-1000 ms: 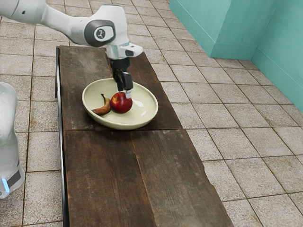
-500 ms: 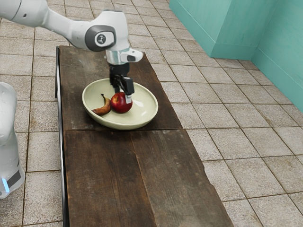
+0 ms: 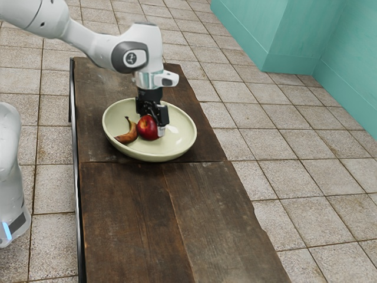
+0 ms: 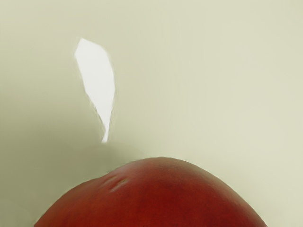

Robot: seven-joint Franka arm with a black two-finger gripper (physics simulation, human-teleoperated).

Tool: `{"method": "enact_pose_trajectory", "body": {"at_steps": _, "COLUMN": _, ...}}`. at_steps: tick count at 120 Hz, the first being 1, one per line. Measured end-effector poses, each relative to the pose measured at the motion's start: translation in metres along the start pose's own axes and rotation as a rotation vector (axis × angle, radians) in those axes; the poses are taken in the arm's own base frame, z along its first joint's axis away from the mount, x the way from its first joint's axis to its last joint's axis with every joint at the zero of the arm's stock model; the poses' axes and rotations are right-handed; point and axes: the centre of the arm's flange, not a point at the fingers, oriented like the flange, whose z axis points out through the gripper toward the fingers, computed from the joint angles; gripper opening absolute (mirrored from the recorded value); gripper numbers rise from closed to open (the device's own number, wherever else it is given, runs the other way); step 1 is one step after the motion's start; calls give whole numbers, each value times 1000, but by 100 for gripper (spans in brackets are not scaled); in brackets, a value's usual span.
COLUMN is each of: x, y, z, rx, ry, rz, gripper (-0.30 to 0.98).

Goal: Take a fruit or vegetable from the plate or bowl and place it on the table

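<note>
Lowered over the pale green bowl (image 3: 177, 147), my gripper (image 3: 151, 122) stands open around the red apple (image 3: 146, 128). One pale fingertip (image 3: 161, 132) is at the apple's side toward the exterior view's right; the other fingertip is hidden behind the fruit. The apple sits in the bowl beside a brownish banana (image 3: 128, 137), which lies toward the exterior view's left. In the wrist view the top of the apple (image 4: 156, 198) is large and close under my hand, with the bowl's inside (image 4: 213, 85) beyond it.
The bowl rests on a dark wooden table (image 3: 129, 218), whose bare planks extend toward the exterior view's lower edge. A white robot part (image 3: 10, 171) stands beside the table at the exterior view's left. Teal walls (image 3: 294, 35) rise beyond the tiled floor.
My hand has come down, bringing the visible fingertip lower along the apple's side. The apple seems to have shifted very slightly toward the banana; the bowl has stayed put.
</note>
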Motion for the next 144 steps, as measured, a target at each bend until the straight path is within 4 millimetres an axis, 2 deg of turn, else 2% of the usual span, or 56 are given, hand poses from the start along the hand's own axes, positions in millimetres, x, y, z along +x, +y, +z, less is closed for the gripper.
{"method": "enact_pose_trajectory", "body": {"at_steps": 9, "x": 1, "y": 0, "z": 1, "rx": 1, "ry": 0, "rz": -8, "gripper": 67}}
{"method": "enact_pose_trajectory", "body": {"at_steps": 21, "x": 1, "y": 2, "z": 4, "rx": -3, "ry": -3, "rz": -32, "gripper": 53}}
{"method": "enact_pose_trajectory", "body": {"at_steps": 26, "x": 1, "y": 2, "z": 4, "rx": -2, "ry": -3, "rz": -42, "gripper": 51}}
{"method": "enact_pose_trajectory", "body": {"at_steps": 34, "x": 2, "y": 3, "z": 0, "rx": 0, "ry": 6, "rz": -54, "gripper": 45}}
{"method": "enact_pose_trajectory", "body": {"at_steps": 42, "x": 1, "y": 9, "z": -11, "rx": -6, "ry": 31, "rz": -52, "gripper": 43}}
{"method": "enact_pose_trajectory", "body": {"at_steps": 54, "x": 3, "y": 67, "z": -47, "rx": -9, "ry": 111, "rz": 47, "gripper": 41}}
{"method": "enact_pose_trajectory", "body": {"at_steps": 66, "x": -8, "y": 159, "z": -70, "rx": -15, "ry": 162, "rz": 199, "gripper": 37}}
{"method": "enact_pose_trajectory", "body": {"at_steps": 71, "x": -18, "y": 193, "z": -70, "rx": -17, "ry": 165, "rz": 251, "gripper": 36}}
{"method": "enact_pose_trajectory", "body": {"at_steps": 77, "x": -28, "y": 224, "z": -67, "rx": -19, "ry": 162, "rz": 291, "gripper": 33}}
{"method": "enact_pose_trajectory", "body": {"at_steps": 86, "x": -39, "y": 270, "z": -63, "rx": -28, "ry": 158, "rz": 337, "gripper": 39}}
{"method": "enact_pose_trajectory", "body": {"at_steps": 98, "x": -50, "y": 311, "z": -57, "rx": -42, "ry": 148, "rz": 365, "gripper": 40}}
{"method": "enact_pose_trajectory", "body": {"at_steps": 108, "x": -56, "y": 325, "z": -57, "rx": -51, "ry": 147, "rz": 359, "gripper": 40}}
{"method": "enact_pose_trajectory", "body": {"at_steps": 117, "x": -59, "y": 333, "z": -62, "rx": -72, "ry": 149, "rz": 347, "gripper": 53}}
{"method": "enact_pose_trajectory", "body": {"at_steps": 132, "x": -60, "y": 341, "z": -67, "rx": -95, "ry": 151, "rz": 323, "gripper": 62}}
{"method": "enact_pose_trajectory", "body": {"at_steps": 137, "x": -56, "y": 340, "z": -72, "rx": -109, "ry": 159, "rz": 302, "gripper": 64}}
{"method": "enact_pose_trajectory", "body": {"at_steps": 144, "x": -41, "y": 327, "z": -82, "rx": -146, "ry": 168, "rz": 206, "gripper": 65}}
